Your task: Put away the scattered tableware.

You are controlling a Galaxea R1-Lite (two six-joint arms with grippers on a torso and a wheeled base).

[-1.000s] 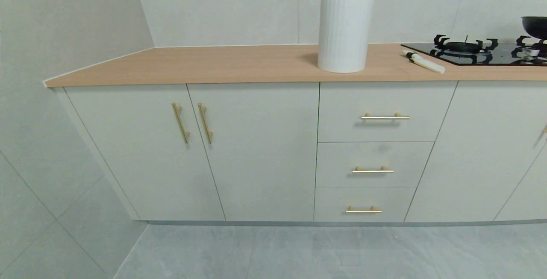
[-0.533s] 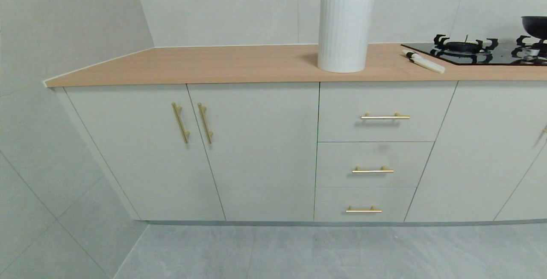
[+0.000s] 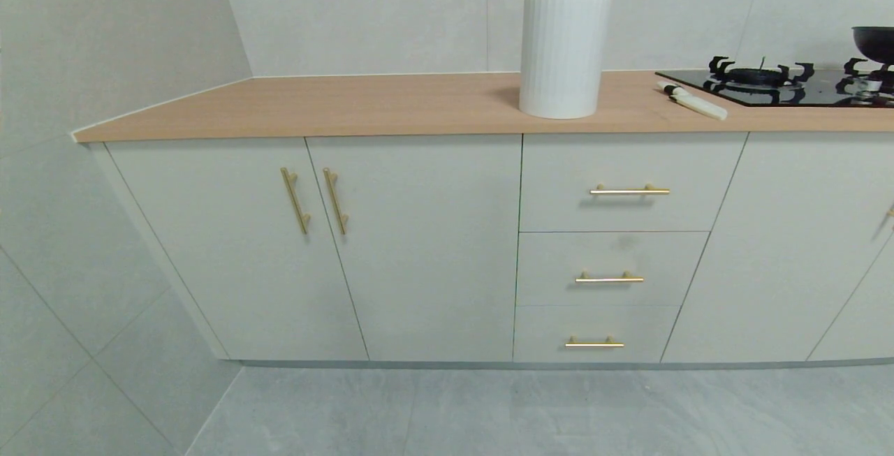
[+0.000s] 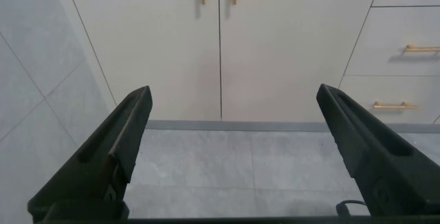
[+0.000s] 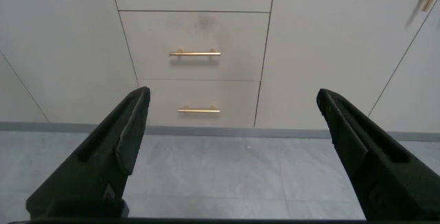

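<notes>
A cream-handled utensil point(image 3: 690, 101) lies on the wooden countertop point(image 3: 363, 103) just left of the black hob point(image 3: 789, 86). A tall white ribbed cylinder point(image 3: 563, 54) stands on the counter beside it. My left gripper point(image 4: 234, 107) hangs low over the floor, open and holding nothing, facing the two cabinet doors point(image 4: 220, 38). My right gripper point(image 5: 232, 107) is likewise open with nothing in it, facing the lower drawers point(image 5: 196, 52).
Below the counter sit two doors with gold handles point(image 3: 314, 199) and a stack of three drawers point(image 3: 614, 246). A dark pan point(image 3: 873, 40) rests on the hob at the far right. A wall closes in on the left; grey tiled floor point(image 3: 489, 414) lies in front.
</notes>
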